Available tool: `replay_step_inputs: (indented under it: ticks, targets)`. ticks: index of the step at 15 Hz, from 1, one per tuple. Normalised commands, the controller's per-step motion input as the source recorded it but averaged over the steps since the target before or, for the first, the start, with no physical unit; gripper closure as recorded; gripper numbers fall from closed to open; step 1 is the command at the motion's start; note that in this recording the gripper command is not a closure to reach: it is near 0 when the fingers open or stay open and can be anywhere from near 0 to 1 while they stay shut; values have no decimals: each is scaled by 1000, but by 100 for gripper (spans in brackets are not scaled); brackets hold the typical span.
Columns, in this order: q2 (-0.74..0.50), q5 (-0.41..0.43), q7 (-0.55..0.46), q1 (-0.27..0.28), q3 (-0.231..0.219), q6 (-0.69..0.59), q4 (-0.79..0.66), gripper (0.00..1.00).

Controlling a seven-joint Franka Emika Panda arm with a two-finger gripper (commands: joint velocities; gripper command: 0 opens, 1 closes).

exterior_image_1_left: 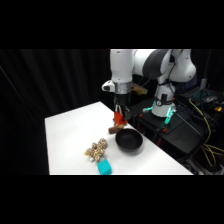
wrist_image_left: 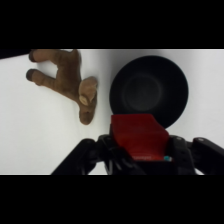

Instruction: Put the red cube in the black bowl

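Red is the colour of the cube [wrist_image_left: 138,136], and it sits clamped between the fingers of the end effector [exterior_image_1_left: 119,118], lifted clear of the bench [exterior_image_1_left: 70,135]. In the wrist view the block fills the space between the black linkage arms, with its far edge just overlapping the near rim of the black bowl [wrist_image_left: 149,91]. In the side view it hangs above the far-left side of the bowl, not yet over the middle.

Holding the cube raised makes sense: it has to clear the rim before it can be lowered or let go. My judgement is that the carry is nearly done and a short shift toward the bowl's centre is what remains, since a release from here might catch the rim.

A brown plush toy [wrist_image_left: 70,82] lies on the bench just beside the bowl, on its left in the wrist view, close but apparently not touching it. Nearer the camera in the side view are a speckled tan toy [exterior_image_1_left: 97,148] and a teal cube [exterior_image_1_left: 104,167], both well apart from the bowl and out of the path.

Counted: one red cube, one bowl, one teal cube, one brown toy, one speckled toy, one arm.
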Motion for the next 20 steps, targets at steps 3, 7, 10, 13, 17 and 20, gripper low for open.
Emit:
replay_step_inputs:
  ticks: [3, 7, 10, 13, 17, 20]
  targets:
    - [68, 243, -268, 30, 40, 396, -168, 100]
    - [350, 293, -485, -8, -14, 431, 59, 100]
    - [384, 292, -507, -66, 6, 204, 181, 100]
    - [230, 205, -387, -92, 46, 12, 191, 100]
    - [60, 95, -216, -75, 49, -138, 165, 0]
    - [-31, 56, -101, -56, 30, -275, 175, 0]
